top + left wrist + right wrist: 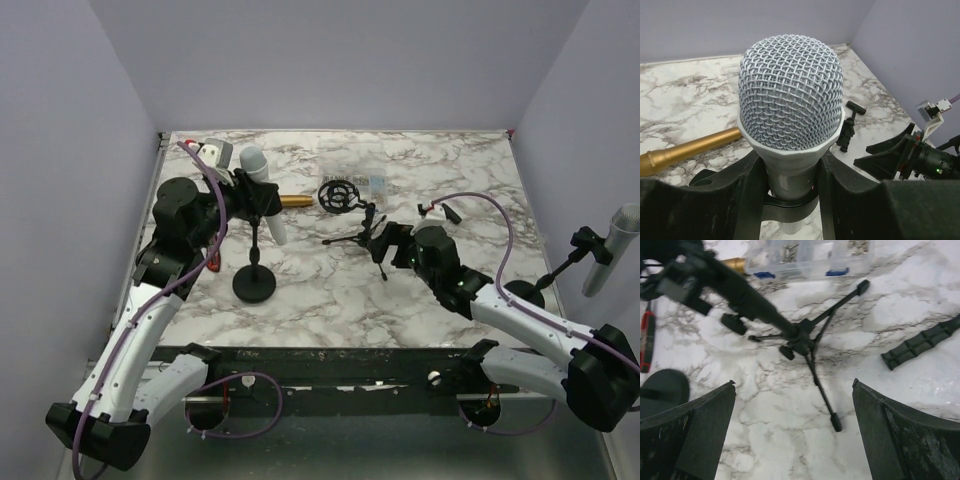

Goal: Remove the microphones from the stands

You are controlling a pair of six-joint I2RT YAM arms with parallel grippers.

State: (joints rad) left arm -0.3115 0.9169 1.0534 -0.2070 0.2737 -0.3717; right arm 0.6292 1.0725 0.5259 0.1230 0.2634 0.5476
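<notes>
A silver microphone (pixel 262 192) with a mesh head (pixel 790 95) sits tilted in the black clip (pixel 790 202) of a stand with a round black base (pixel 255 286). My left gripper (pixel 250 197) is shut on the microphone's body just below the head, and its black fingers (pixel 742 195) press on both sides. My right gripper (pixel 386 242) is open and empty. It hovers over the marble near a small black tripod (pixel 807 340), apart from the stand.
A gold tube (pixel 297 201), a black shock mount (pixel 338 194) and a clear parts box (pixel 373 184) lie behind the stand. A red-handled tool (pixel 213 263) lies left. A black grip piece (pixel 921 343) lies right of the tripod. A second microphone stand (pixel 603 250) is at the right wall.
</notes>
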